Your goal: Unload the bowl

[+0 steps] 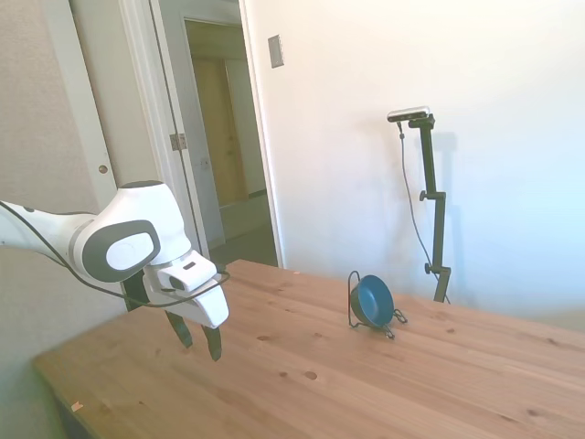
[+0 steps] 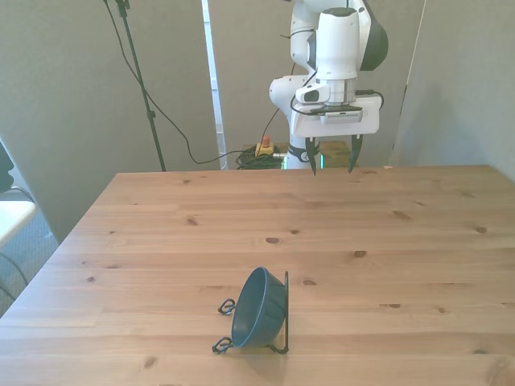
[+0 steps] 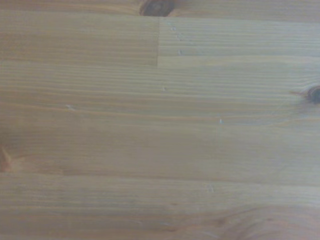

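Observation:
The small dark blue bowl [image 2: 259,309] leans on its edge in a thin black wire stand [image 2: 282,325] near the table's front edge, slightly toward the front view's left. From the side, the bowl [image 1: 372,301] rests tilted in the stand [image 1: 353,294] past the table's middle. My gripper [image 2: 331,167] hangs above the far edge of the table, well away from the bowl, open with nothing between its fingers. In the side view the gripper [image 1: 198,341] sits at the left, a little above the wood. The wrist view holds only bare wooden boards.
The wooden table [image 2: 402,241] stretches between the gripper and the bowl. A doorway [image 1: 228,137] and white wall stand behind the table in the side view. Cables and a red object [image 2: 263,149] lie on a wooden surface behind the far edge.

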Available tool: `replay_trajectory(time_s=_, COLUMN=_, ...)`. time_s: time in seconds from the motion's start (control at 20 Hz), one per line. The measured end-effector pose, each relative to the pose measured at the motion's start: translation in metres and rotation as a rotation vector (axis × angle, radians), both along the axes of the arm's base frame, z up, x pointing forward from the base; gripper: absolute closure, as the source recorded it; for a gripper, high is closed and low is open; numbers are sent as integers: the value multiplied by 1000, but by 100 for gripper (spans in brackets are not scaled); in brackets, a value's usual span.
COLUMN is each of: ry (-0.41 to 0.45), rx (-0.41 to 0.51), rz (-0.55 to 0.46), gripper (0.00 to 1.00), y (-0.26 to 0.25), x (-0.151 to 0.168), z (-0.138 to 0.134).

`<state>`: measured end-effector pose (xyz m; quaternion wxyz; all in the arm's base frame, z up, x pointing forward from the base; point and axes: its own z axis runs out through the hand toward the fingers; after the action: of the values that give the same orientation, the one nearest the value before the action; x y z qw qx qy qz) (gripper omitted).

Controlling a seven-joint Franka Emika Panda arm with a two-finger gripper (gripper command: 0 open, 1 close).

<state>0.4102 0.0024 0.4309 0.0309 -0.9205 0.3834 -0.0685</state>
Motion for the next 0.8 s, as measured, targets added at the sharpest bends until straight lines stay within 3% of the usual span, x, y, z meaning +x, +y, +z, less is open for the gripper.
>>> replay_trajectory(time_s=0.15, ry=13, rx=2, rz=-10, gripper=0, y=0, x=0, z=-1)
replay_trajectory(time_s=0.35, ry=-41, rx=6, rz=-11, gripper=0, y=0, x=16, z=5)
replay_trajectory(time_s=0.8, ry=-120, rx=35, rz=-72, gripper=0, y=-24, x=101, z=24)
